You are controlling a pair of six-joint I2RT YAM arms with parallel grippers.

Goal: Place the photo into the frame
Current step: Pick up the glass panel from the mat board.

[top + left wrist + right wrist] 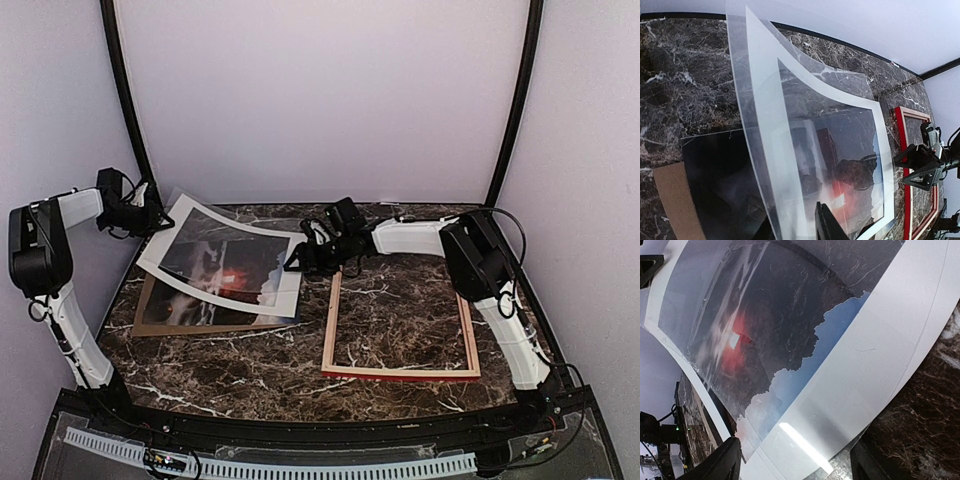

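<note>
The photo with its red-orange glow lies on the table at the left, showing through the window of a white mat. My left gripper is part open on the far-left corner of the mat and of a clear sheet, which curl up off the table. One dark finger shows under them. The frame lies flat at the right, red along its near rail. My right gripper stands open at the mat's right edge. Its fingers straddle the mat's corner without touching it.
A brown cardboard board lies under the photo at the left. The marble table ends at a black rim along the back, with purple-white walls behind. The right arm reaches across above the frame's far rail.
</note>
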